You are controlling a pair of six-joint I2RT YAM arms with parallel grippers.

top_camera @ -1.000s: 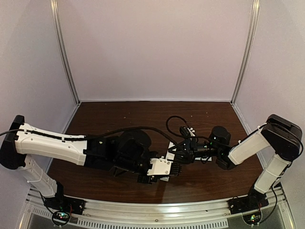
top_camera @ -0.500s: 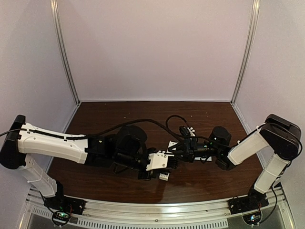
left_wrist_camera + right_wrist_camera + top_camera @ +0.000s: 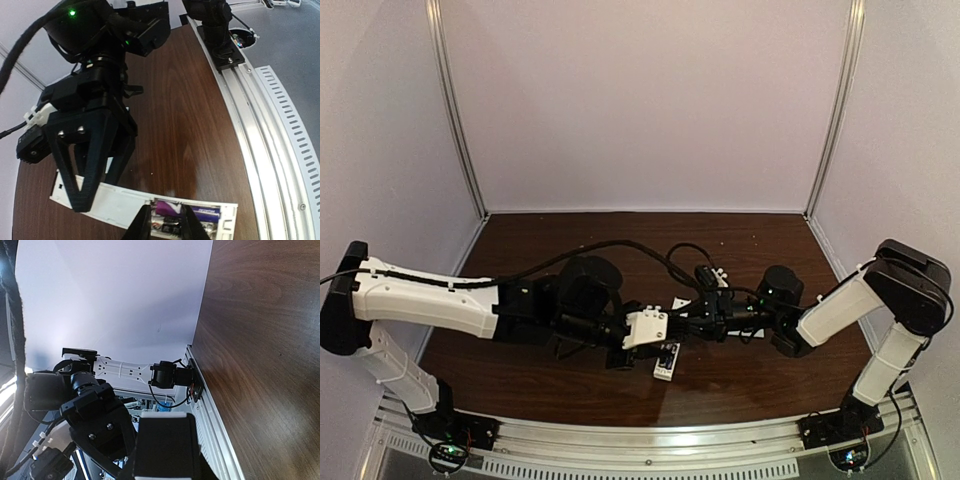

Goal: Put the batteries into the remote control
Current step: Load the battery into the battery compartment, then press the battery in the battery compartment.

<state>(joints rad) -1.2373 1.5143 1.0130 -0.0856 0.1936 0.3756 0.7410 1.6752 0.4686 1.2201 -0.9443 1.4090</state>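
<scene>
Above the table (image 3: pixel 195 100), the right gripper (image 3: pixel 95 195) clamps the remote control (image 3: pixel 125 205) while the left gripper (image 3: pixel 166 220) straddles its batteries (image 3: pixel 170 206), grip unclear.

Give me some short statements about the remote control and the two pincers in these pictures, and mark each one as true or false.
1. The right pincer grips one end of the white remote control. True.
2. The battery compartment is closed by a cover. False: it is open, and a purple battery shows inside.
3. The tips of the left pincer are right at the battery compartment. True.
4. The table has a white top. False: it is dark brown wood.
</scene>
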